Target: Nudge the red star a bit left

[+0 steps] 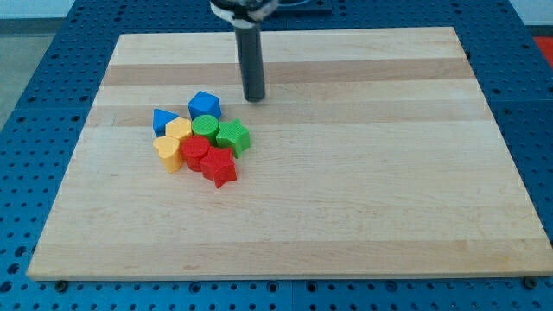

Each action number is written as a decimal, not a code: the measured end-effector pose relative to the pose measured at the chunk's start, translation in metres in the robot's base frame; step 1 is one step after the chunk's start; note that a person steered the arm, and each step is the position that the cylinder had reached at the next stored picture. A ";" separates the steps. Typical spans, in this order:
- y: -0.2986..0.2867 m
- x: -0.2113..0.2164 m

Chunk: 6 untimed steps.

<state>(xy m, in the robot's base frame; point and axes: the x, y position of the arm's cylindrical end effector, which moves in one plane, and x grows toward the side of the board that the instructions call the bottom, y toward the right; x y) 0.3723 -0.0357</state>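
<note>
The red star (220, 167) lies flat, no clear long axis; the tip (253, 98), holding nothing, stands well above-right of it.

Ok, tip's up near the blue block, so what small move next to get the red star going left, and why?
Probably bring my tip down the view's right side of the cluster, level with the red star. The tip sits toward the view's top, touching nothing, and a leftward push needs it on the star's right. Pass clear of the green star.
</note>
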 end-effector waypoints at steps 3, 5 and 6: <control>0.009 0.128; -0.031 0.115; -0.031 0.102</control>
